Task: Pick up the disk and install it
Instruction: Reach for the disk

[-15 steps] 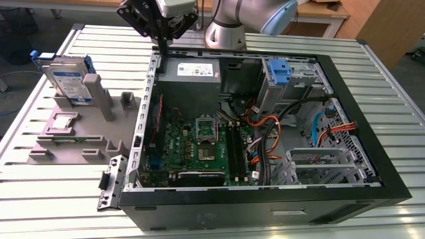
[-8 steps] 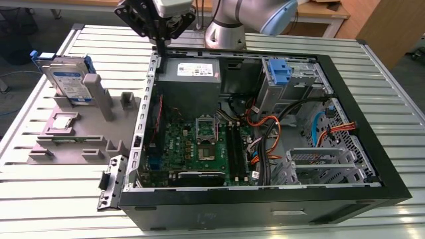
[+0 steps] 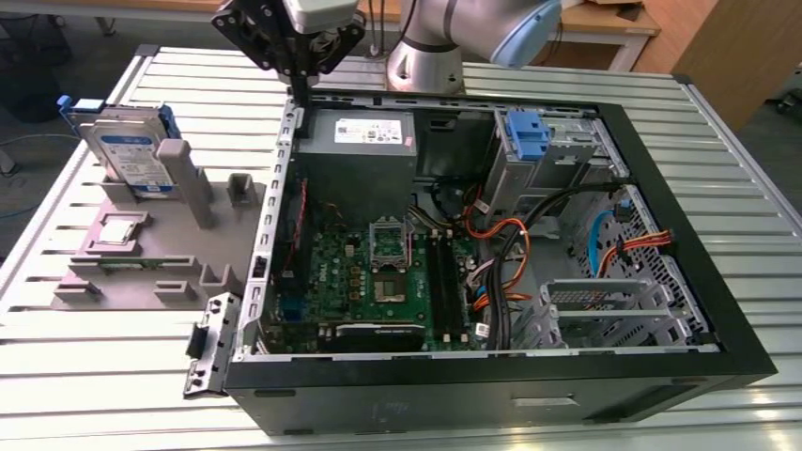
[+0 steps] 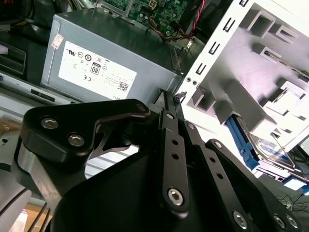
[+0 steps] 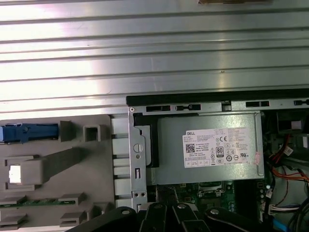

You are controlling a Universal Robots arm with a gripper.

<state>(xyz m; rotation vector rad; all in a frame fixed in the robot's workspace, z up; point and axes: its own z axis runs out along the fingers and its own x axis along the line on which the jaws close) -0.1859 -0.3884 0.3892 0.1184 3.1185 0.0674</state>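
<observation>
The gripper [image 3: 300, 99] hangs over the rear wall of the computer case [image 3: 501, 381], pinched shut on nothing. The disk [image 3: 131, 155] stands on edge in the grey fixture [image 3: 150, 268], at eight o'clock from it in the exterior view.

The disk [image 3: 130, 155] upright in a fixture [image 3: 150, 272] beside the case [image 3: 501, 395]

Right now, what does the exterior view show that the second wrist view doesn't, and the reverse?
Exterior view: more of the arm's silver body, the drive cage, and the whole disk standing upright in the grey holder. Second wrist view: the end effector's black links and bolts up close. Both: the power supply, the disk's blue rail, the holder, the end effector.
</observation>
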